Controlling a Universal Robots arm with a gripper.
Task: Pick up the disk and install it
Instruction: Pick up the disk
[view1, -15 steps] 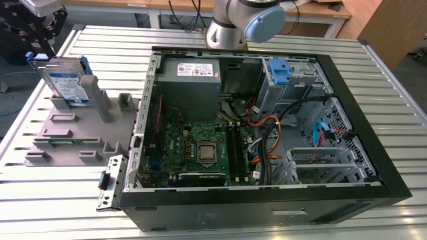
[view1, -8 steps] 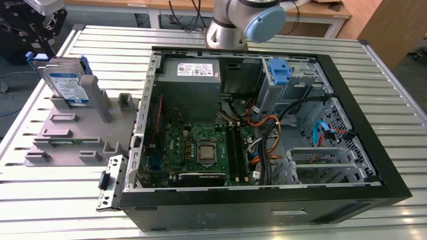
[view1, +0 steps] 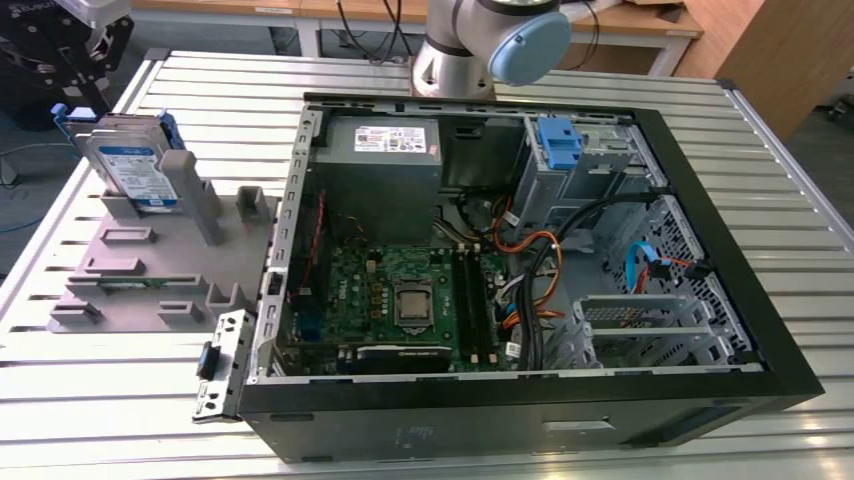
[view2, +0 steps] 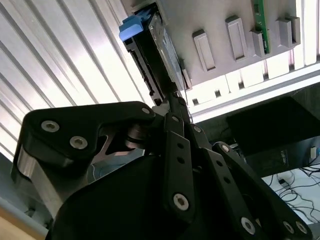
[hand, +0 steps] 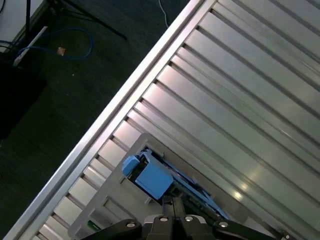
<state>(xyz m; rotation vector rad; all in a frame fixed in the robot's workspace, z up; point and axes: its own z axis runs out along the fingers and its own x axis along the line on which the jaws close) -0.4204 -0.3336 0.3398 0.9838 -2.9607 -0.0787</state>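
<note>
In the exterior view the disk (view1: 134, 165) stands on edge at ten o'clock, slotted in a grey holder (view1: 147, 265) on the bench (view1: 80, 425). The gripper (hand: 173, 206) hangs just above the disk's top edge. In the first wrist view the fingers (hand: 167, 208) look pressed together with nothing between them, tips just beside the blue carrier (hand: 150, 179). I cannot tell if they touch it.

Risks, as I judge them:
- Pressed together like this, the fingers would strike the disk's edge if they came down, rather than straddle it.
- A grip on the blue carrier alone could flex or slip, since it is plastic.
- A pull that is not straight up could jam the disk in its slot or knock it against the post (view1: 200, 195) at its three o'clock.

Room and edges:
- The space above the holder is open.
- At the holder's nine o'clock the bench edge (hand: 120, 102) is near, with floor (hand: 45, 115) beyond it.
- At three o'clock there is no bare bench between the holder and the rim of the open case (view1: 534, 425).
- Inside the case, cables (view1: 541, 250) crowd the middle. The metal bays (view1: 641, 320) at the far side have sharp-looking edges and little slack.
</note>
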